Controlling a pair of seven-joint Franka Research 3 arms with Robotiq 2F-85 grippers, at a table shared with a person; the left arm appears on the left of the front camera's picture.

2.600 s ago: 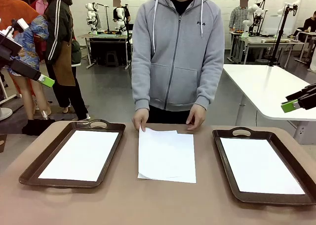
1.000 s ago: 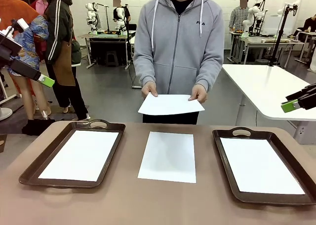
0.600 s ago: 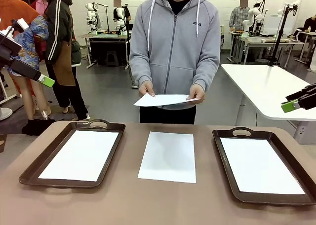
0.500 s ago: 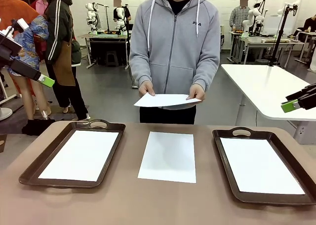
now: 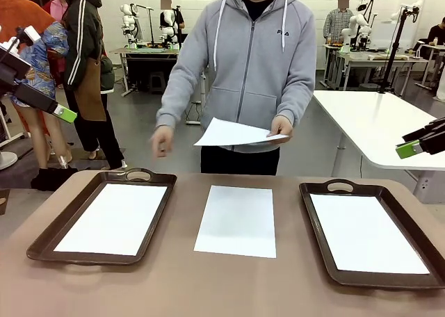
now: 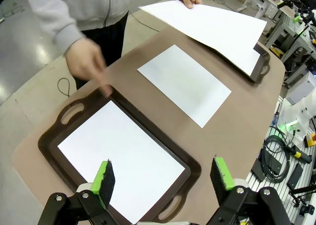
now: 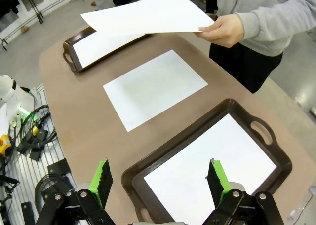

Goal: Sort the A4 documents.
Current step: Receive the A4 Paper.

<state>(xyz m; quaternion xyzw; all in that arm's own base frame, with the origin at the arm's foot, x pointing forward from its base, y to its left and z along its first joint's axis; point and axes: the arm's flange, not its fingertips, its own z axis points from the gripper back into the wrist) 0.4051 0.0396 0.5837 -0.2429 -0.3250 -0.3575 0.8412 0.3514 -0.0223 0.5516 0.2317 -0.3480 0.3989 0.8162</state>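
White and bare on the brown table (image 5: 174, 289) lies the middle A4 document (image 5: 236, 221). To its left a second sheet (image 5: 115, 218) fills the left tray (image 5: 90, 259), under the left gripper (image 6: 163, 175). To its right a third sheet (image 5: 365, 233) fills the right tray (image 5: 314, 226), under the right gripper (image 7: 160, 178); both pincers hover empty with jaws wide apart. Beyond the middle document the person holds a raised sheet (image 5: 233, 133), well apart from both pincers. Half a second ago two hands held it; now one hand (image 5: 280, 128) does, and the other hand (image 5: 162, 140) has swung toward the left tray.
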